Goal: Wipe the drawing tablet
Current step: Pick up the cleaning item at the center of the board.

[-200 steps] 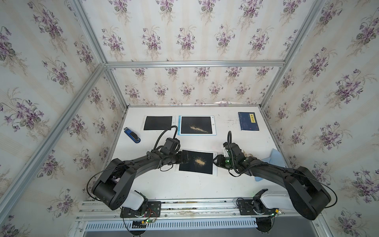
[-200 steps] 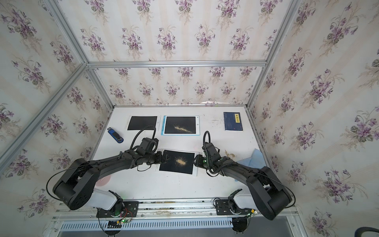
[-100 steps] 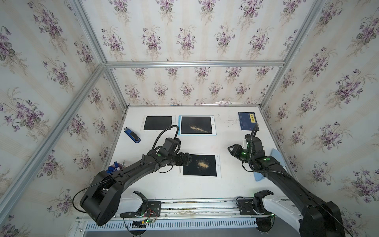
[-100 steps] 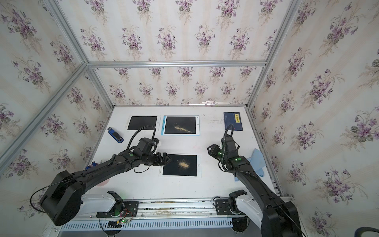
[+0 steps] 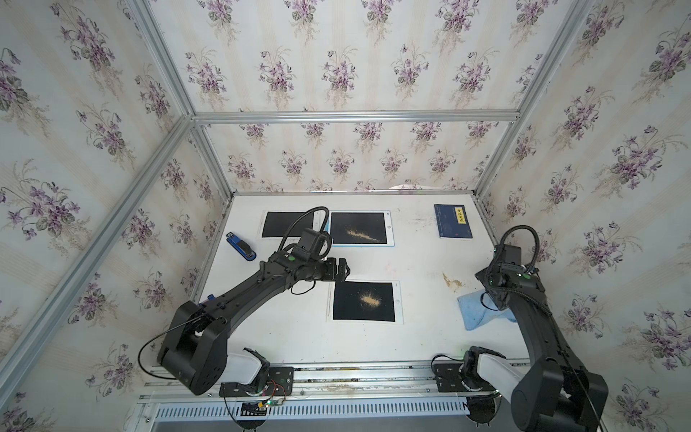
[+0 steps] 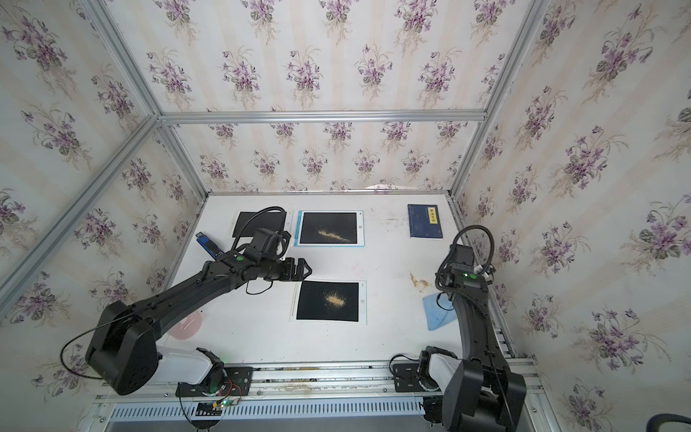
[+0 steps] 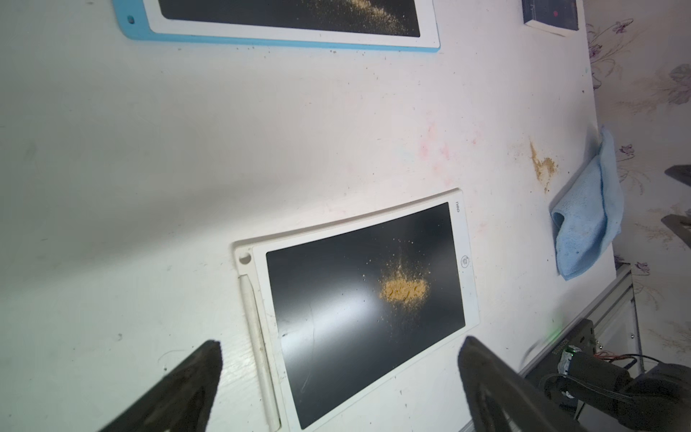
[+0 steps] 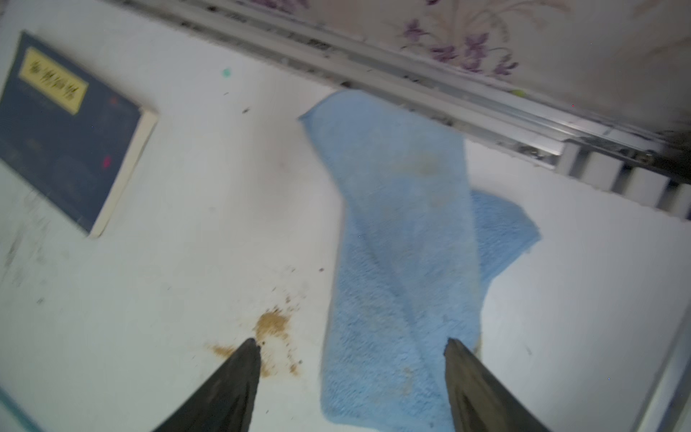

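The left gripper (image 7: 340, 341) is spread fully and holds nothing. The drawing tablet (image 7: 336, 318) lies flat under its fingertips, a heap of yellow powder (image 7: 404, 290) on the dark screen and bare table (image 7: 187, 149) all round. The right gripper (image 8: 352, 340) is also wide apart and empty, above a crumpled blue cloth (image 8: 404, 232) that reaches the side rail (image 8: 411, 80). Spilled powder (image 8: 271, 325) sits by one fingertip. Farther off lie a dark blue book (image 8: 63, 131) and a blue-framed tablet (image 7: 224, 39).

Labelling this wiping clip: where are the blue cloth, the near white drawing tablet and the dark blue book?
blue cloth (image 8: 404, 243): right wrist view, middle of the fold.
white drawing tablet (image 5: 347, 310): in a top view, dark screen beside the powder.
dark blue book (image 5: 453, 221): in a top view, centre of the cover.
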Available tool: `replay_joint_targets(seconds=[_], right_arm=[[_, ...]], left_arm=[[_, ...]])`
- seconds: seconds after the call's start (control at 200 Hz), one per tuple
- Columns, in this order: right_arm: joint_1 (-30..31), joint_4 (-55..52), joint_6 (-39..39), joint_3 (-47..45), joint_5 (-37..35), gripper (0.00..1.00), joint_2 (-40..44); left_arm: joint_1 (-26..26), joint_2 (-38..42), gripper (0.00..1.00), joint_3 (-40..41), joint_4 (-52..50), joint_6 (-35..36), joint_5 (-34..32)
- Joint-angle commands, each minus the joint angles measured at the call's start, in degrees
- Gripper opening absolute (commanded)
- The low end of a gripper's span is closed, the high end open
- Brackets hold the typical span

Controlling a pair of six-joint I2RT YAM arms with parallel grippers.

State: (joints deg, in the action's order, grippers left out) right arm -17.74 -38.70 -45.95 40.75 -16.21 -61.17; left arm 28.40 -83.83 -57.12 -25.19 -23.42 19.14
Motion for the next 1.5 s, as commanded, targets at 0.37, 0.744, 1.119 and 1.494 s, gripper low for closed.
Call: replay_joint_targets(seconds=[0.37, 0.744, 1.119, 1.494], right_arm=[[-7.48, 6.47, 4.11, -1.47, 0.83, 0.69, -13.03], [-9.42, 7.97, 3.94, -1.51, 1.74, 0.25, -11.10], [-9.42, 2.90, 1.61, 3.47, -1.36, 0.00, 3.90], [-7.06, 5.48, 3.57, 10.88, 3.62, 0.00, 22.24]], left_arm=[[-0.28, -9.23, 1.00, -6.34, 0.22, -2.04, 6.04], [-0.30, -8.84, 1.00, -5.87, -0.91, -0.38, 5.91], [-0.38, -6.93, 1.00, -3.57, 0.79, 0.14, 7.28], [-0.54, -2.27, 1.00, 0.23, 3.75, 0.04, 8.69]])
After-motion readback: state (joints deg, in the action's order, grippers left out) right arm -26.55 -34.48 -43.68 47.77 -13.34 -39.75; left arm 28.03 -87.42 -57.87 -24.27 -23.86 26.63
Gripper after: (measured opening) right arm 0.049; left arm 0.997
